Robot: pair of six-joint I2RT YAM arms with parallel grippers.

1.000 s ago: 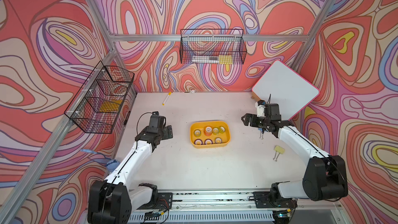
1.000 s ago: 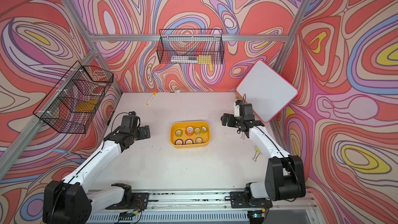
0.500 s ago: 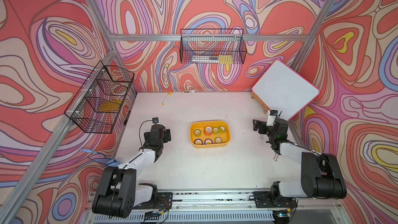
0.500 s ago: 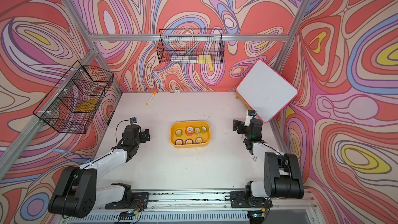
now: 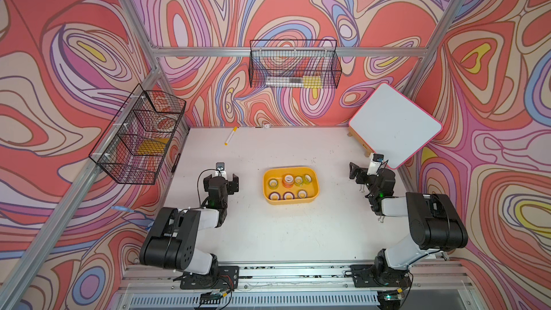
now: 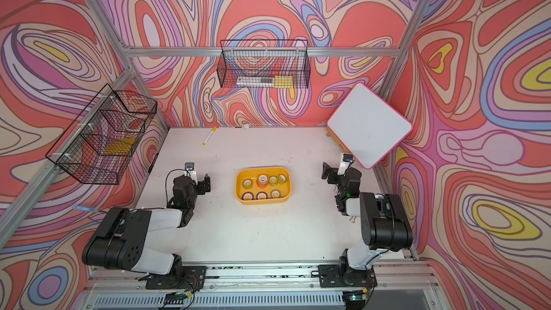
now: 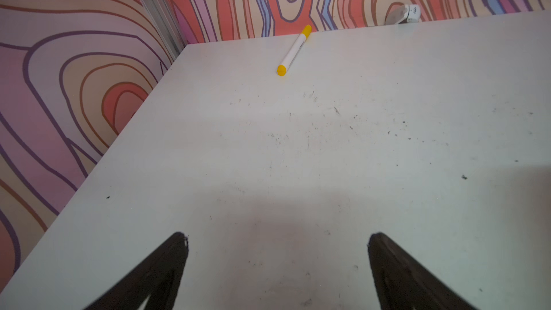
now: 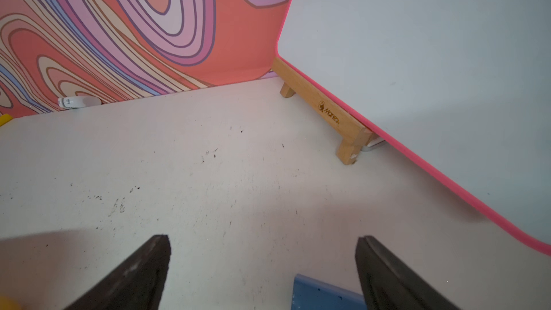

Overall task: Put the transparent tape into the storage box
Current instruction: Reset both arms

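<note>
White scuffed table (image 5: 283,234) bears storage box (image 5: 290,202); swirled coral walls (image 5: 268,10).

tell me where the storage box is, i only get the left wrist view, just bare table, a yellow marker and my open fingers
Observer: The storage box sits in the middle of the table, off to the right of your left gripper.
Operator: anything in it
Observer: Several tape rolls lie inside, in two rows.
Operator: and the right gripper
Observer: The right gripper is open and empty, low over the table, facing the whiteboard.
</note>
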